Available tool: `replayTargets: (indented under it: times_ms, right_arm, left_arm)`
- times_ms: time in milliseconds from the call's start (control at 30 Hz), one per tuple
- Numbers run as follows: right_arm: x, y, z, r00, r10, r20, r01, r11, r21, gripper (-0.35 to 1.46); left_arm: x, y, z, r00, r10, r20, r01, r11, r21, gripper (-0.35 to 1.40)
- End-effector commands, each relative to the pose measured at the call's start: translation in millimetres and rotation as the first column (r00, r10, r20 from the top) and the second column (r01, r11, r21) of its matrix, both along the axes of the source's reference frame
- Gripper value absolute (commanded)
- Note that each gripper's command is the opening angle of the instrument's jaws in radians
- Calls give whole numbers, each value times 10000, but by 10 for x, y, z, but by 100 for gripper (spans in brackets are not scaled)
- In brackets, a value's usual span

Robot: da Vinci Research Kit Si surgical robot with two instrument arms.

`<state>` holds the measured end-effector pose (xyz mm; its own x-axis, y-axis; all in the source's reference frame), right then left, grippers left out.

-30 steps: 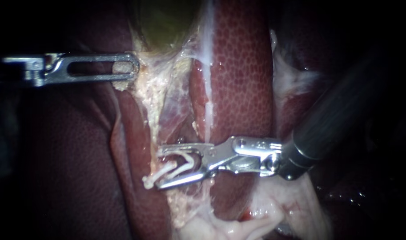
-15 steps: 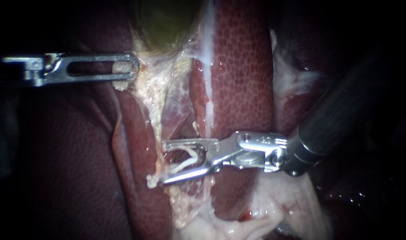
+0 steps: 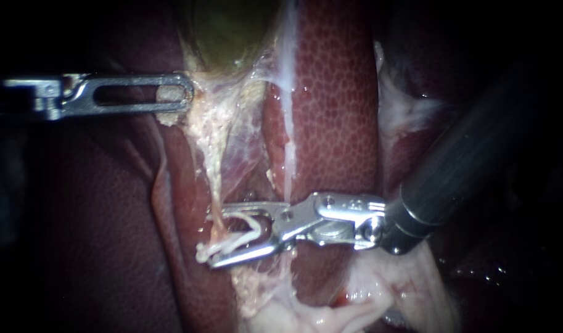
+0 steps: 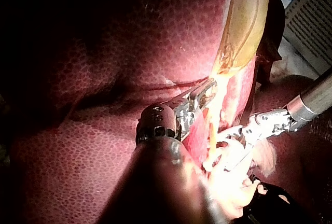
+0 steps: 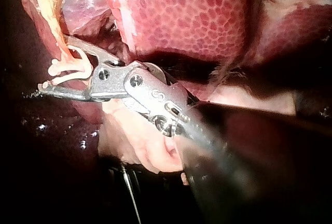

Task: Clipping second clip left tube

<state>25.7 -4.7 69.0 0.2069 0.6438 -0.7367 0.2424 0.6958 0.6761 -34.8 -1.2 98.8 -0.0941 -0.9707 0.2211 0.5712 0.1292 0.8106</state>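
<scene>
Left instrument (image 3: 184, 98) jaws clamp tissue (image 3: 198, 117) beside gallbladder (image 3: 232, 31), tensioning pale tube (image 3: 214, 176) leading away from gallbladder. Right instrument (image 3: 211, 237), jaws wide, carries clip (image 3: 232, 242) astride tube; seat square, fully across, before closing.

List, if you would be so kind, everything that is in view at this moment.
liver: one, dark red and mottled, behind everything else.
gallbladder: one, yellow-green, at the top of the endoscope view.
pale tissue: one sheet, cream, hanging below the gallbladder.
tube: one, pale yellow, running from the pale tissue down between the right tool's jaws.
clips: two, white, one closed on the tube, one open between the right tool's jaws; whether the open one encircles the tube cannot be told.
fatty tissue: one mass, whitish pink, under the right tool.
left tool: one, silver, jaws shut on the pale tissue's edge.
right tool: one, silver on a dark shaft, jaws holding the open clip.
</scene>
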Motion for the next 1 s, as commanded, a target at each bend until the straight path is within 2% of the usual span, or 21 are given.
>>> replayTargets:
  times_ms: [33, 400, 1000]
  right_arm:
    - [1, -2, -1, 10000, -36, -4, 36, 10000, 45, 59]
    - [16, -21, 0, 9989, -448, -171, 454, 9983, 364, 59]
    - [26, -18, 5, 9991, -379, -213, 388, 9983, 431, 56]
  left_arm:
    - [0, 0, 1, 10000, -4, -3, 4, 10000, 1, -35]
    - [-1, 0, 1, 10000, -7, -5, 7, 10000, 0, -35]
    - [-2, 0, 1, 10000, -14, -10, 14, 10000, -2, -35]
